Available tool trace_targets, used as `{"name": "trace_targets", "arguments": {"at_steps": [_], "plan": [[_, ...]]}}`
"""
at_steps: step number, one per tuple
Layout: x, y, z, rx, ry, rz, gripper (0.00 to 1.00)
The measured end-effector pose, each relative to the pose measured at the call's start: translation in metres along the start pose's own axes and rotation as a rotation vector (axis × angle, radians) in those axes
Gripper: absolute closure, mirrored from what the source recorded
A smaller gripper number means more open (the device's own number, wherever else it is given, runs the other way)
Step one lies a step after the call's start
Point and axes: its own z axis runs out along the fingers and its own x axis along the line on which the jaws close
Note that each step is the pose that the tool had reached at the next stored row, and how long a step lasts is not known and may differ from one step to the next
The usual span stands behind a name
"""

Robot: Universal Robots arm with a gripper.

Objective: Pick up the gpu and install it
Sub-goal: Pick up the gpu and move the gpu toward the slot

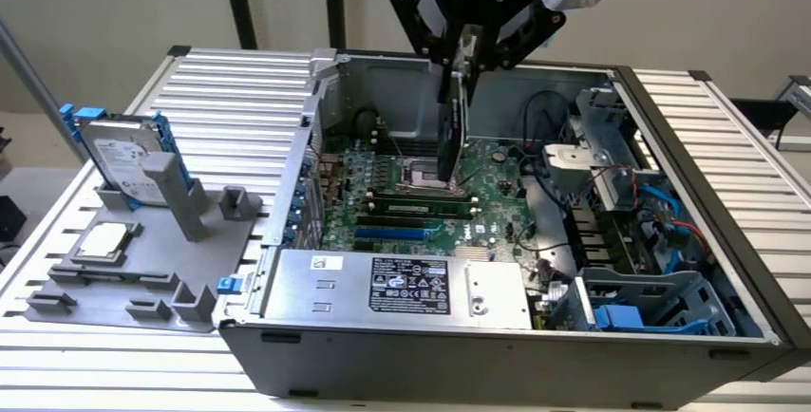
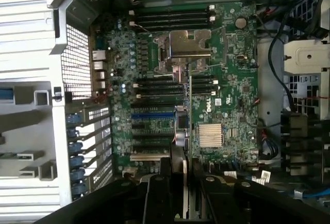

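My gripper [image 1: 465,59] hangs over the open computer case [image 1: 507,355], shut on the top edge of the gpu [image 1: 450,127]. The gpu is a thin dark card held upright on edge, and its lower end hovers above the green motherboard [image 1: 488,170] near the CPU socket [image 1: 412,177]. In the wrist view the gpu [image 2: 186,126] shows edge-on as a narrow strip running out from between my dark fingers [image 2: 157,195], over the motherboard [image 2: 227,95] and beside the blue slot [image 2: 152,118]. Whether the card touches the board I cannot tell.
A grey fixture tray [image 1: 89,289] at the exterior view's left holds a silver hard drive with blue rails [image 1: 124,158] and a square CPU chip [image 1: 102,241]. Inside the case lie the power supply [image 1: 393,289], cables [image 1: 557,232] and a blue drive cage [image 1: 628,315].
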Motion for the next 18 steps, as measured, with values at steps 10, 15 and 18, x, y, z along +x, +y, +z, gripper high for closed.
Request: {"name": "trace_targets", "arguments": {"at_steps": [10,15,18], "plan": [[-0.013,0.0089,0.0122,0.0125,-0.0108,-0.024,0.73],[-0.017,0.0091,0.0155,0.0139,-0.0208,-0.048,0.73],[-0.021,0.0094,0.0171,0.0145,-0.0224,-0.059,0.73]]}}
